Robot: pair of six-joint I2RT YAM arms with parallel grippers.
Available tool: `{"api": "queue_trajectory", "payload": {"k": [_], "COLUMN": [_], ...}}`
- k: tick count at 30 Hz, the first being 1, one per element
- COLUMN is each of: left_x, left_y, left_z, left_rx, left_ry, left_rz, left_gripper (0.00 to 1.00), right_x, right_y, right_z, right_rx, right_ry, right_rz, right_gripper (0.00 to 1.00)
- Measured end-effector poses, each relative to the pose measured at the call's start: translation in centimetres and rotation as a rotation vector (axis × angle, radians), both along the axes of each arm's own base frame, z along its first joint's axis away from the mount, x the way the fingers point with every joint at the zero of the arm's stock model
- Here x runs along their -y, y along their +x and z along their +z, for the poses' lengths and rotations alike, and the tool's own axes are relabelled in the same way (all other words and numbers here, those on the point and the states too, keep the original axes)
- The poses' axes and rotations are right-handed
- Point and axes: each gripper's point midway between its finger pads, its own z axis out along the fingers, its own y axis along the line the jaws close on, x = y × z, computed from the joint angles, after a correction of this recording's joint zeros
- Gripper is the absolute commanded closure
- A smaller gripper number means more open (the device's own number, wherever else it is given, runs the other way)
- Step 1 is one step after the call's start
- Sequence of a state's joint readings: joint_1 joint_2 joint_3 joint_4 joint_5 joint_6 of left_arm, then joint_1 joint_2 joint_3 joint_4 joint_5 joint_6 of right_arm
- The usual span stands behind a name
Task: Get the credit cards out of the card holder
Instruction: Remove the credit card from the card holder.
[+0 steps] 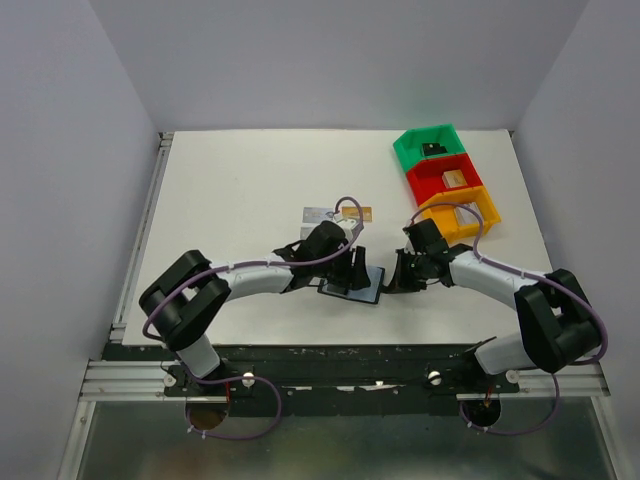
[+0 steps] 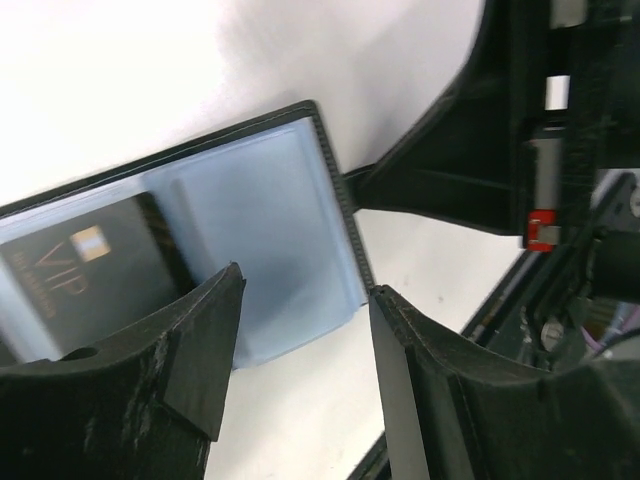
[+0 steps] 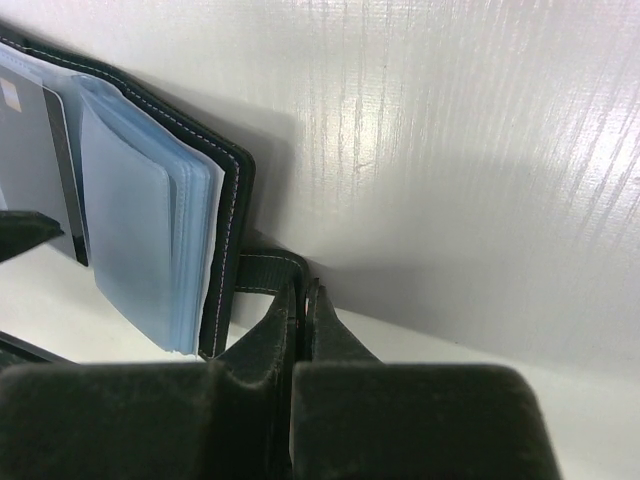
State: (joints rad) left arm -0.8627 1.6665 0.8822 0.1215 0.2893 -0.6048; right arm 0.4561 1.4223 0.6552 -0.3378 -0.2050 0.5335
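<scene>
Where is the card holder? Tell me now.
Top view: the card holder lies open at front centre of the table, under the open left gripper, with the shut right gripper pinching its strap tab.

White table [image 1: 230, 190], open card holder [image 1: 368, 288], loose credit cards [image 1: 316, 214], row of coloured bins [image 1: 420, 178]

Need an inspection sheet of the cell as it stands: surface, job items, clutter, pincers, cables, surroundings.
Surface: white table, no spills seen.
Job's things: card holder lies open; black VIP card sits in a pocket; silver card and gold card lie on the table behind it.
Clutter: green bin, red bin, orange bin at far right, with small items inside.
Pincers: left pincer open over the pockets; right pincer shut on the holder's strap tab.
Cables: purple cables loop along both arms.
Surroundings: grey walls; nothing else seen.
</scene>
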Motion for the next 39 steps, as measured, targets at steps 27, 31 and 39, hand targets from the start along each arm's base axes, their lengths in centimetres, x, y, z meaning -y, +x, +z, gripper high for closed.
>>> {"api": "queue_trajectory", "payload": {"k": [27, 31, 39], "left_x": [-8.8, -9.0, -9.6], "left_y": [1.8, 2.1, 3.0], "left_z": [1.3, 1.9, 1.1], "left_rx": [0.101, 0.106, 0.049], "left_ry": [0.059, 0.041, 0.04], "left_rz": [0.335, 0.349, 0.395], "left_gripper": [0.35, 0.37, 0.64], "right_x": [1.1, 0.3, -5.1], "right_y": [1.5, 2.7, 2.6], "right_z": [2.9, 6.7, 10.8], "right_rx": [0.035, 0.156, 0.284], "right_ry": [-0.099, -0.035, 0.304], "right_rz": [0.022, 0.045, 0.179], "right_gripper": [0.47, 0.66, 0.88]}}
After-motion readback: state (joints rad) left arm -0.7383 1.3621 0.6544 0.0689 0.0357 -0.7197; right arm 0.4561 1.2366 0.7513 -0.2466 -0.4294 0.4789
